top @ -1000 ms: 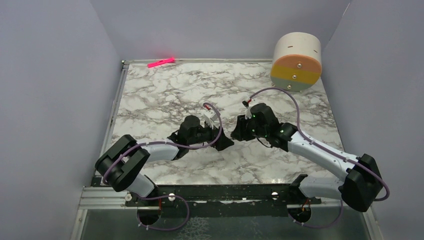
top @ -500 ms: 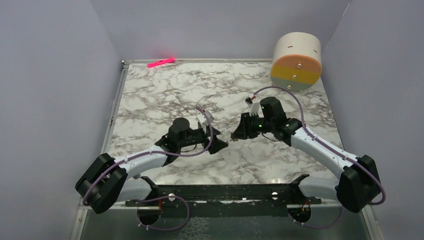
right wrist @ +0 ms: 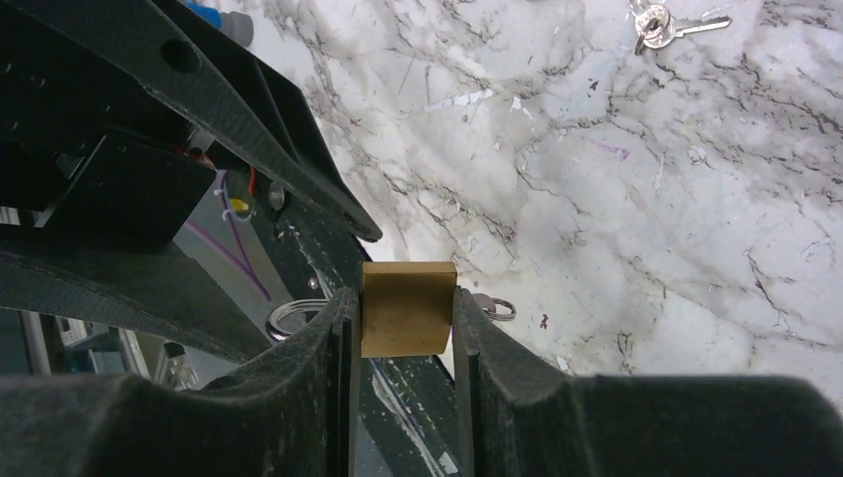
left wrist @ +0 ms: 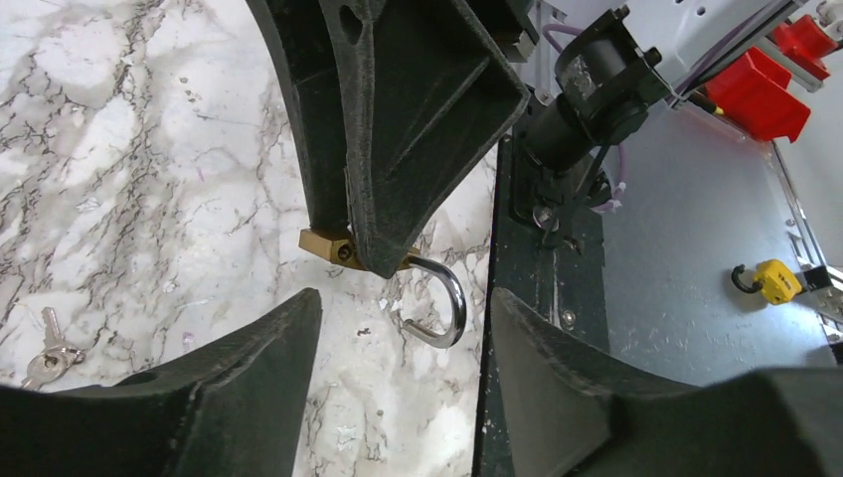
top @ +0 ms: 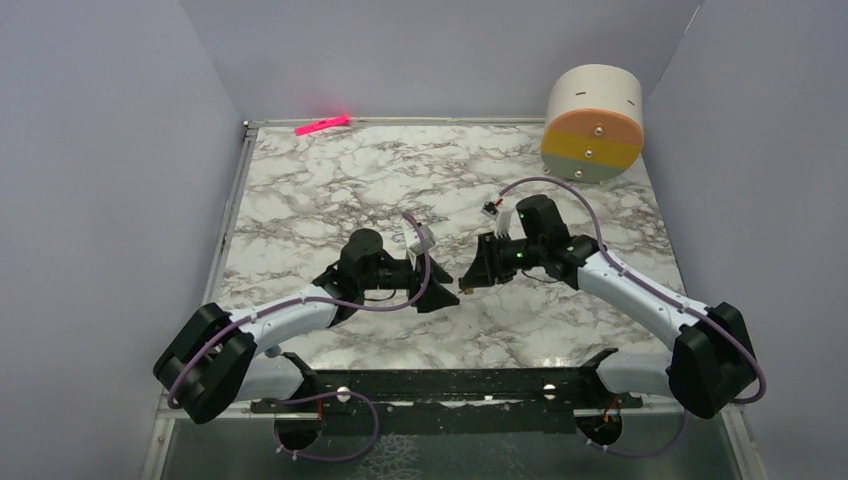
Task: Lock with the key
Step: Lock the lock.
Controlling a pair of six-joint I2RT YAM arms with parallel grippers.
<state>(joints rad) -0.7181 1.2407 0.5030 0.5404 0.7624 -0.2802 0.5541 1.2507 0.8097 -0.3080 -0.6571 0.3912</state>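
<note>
Padlock (right wrist: 408, 318) is clamped in the right gripper (right wrist: 403, 298); the left gripper (left wrist: 403, 303), spread wide and empty, should be centred around the shackle (left wrist: 459, 303) just ahead before being closed.

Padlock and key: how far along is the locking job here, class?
Done: the right jaws clamp the brass padlock, its shackle open. In hand: the left jaws hang open and empty, facing it. Left: the key lies on the marble table; it likely has to be picked up, inserted and turned.
</note>
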